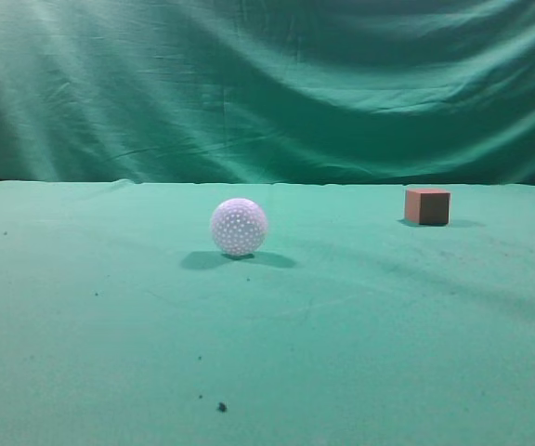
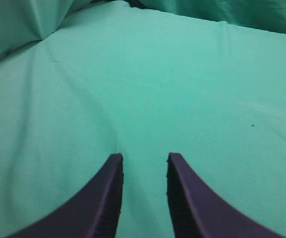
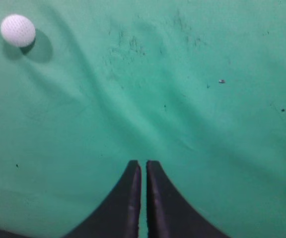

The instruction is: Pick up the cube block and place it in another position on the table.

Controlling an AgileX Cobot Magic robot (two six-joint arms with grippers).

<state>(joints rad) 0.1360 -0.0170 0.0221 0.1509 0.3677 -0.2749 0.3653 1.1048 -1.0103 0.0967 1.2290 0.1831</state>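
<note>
The reddish-brown cube block (image 1: 427, 206) sits on the green table (image 1: 342, 353) at the far right in the exterior view. It shows in neither wrist view. My left gripper (image 2: 144, 157) is open and empty above bare green cloth (image 2: 182, 89). My right gripper (image 3: 143, 163) is shut and empty above the cloth (image 3: 207, 129). Neither gripper shows in the exterior view.
A white dimpled ball (image 1: 239, 227) rests near the table's middle, left of the cube; it also shows at the top left of the right wrist view (image 3: 18, 30). A green backdrop (image 1: 267, 84) hangs behind the table. Dark specks (image 1: 221, 406) dot the cloth.
</note>
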